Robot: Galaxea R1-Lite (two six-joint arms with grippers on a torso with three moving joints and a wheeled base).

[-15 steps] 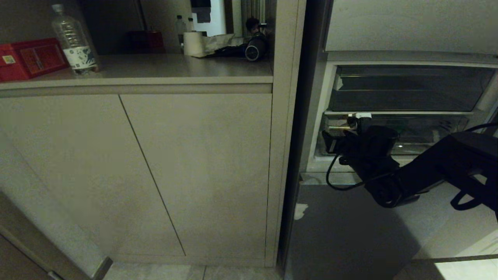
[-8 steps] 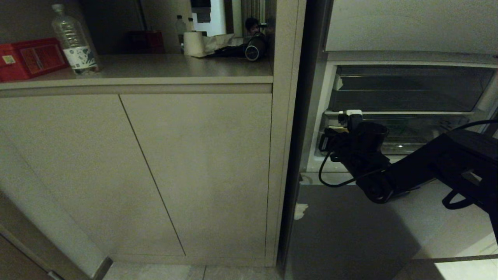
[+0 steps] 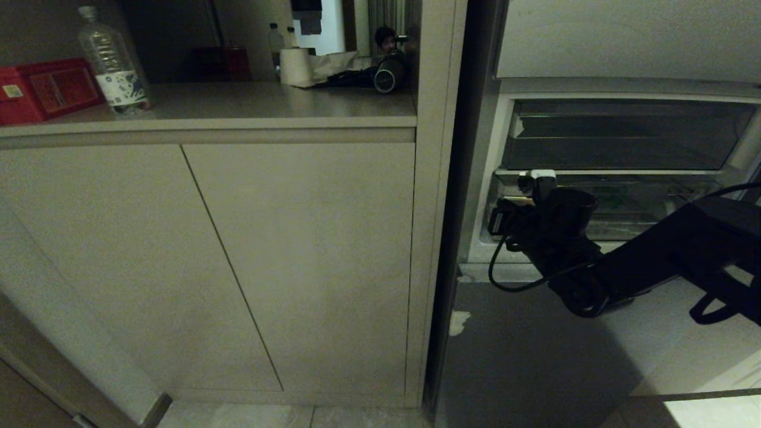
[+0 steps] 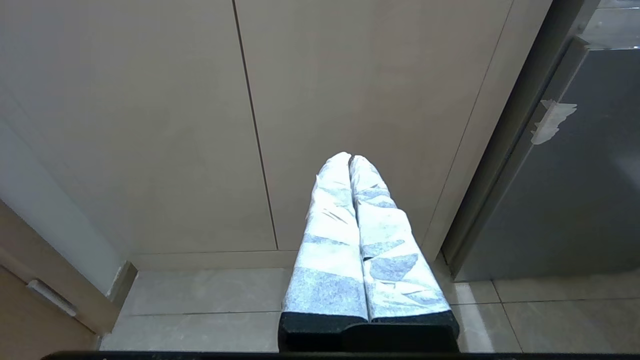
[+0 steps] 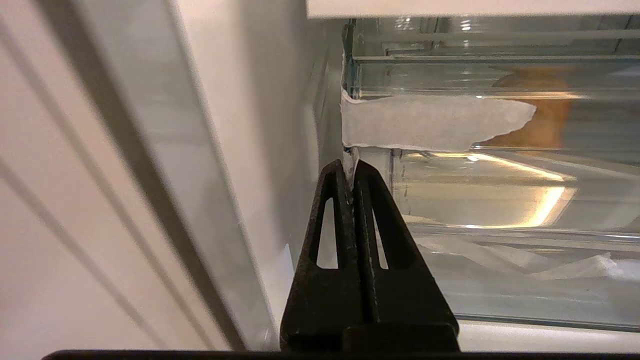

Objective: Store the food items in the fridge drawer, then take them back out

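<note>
Right wrist view: my right pincer [image 5: 351, 167] is pressed closed at the fridge drawer [image 5: 500, 200] corner, beside white tape [image 5: 430, 122].

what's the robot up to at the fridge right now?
The right claw is shut at the left front corner of the wide clear plastic fridge drawer, just below a torn strip of white tape. Whether it pinches anything is unclear. Something orange-brown shows blurred through the plastic. The left claw is shut, empty, parked facing the beige cabinet doors.
</note>
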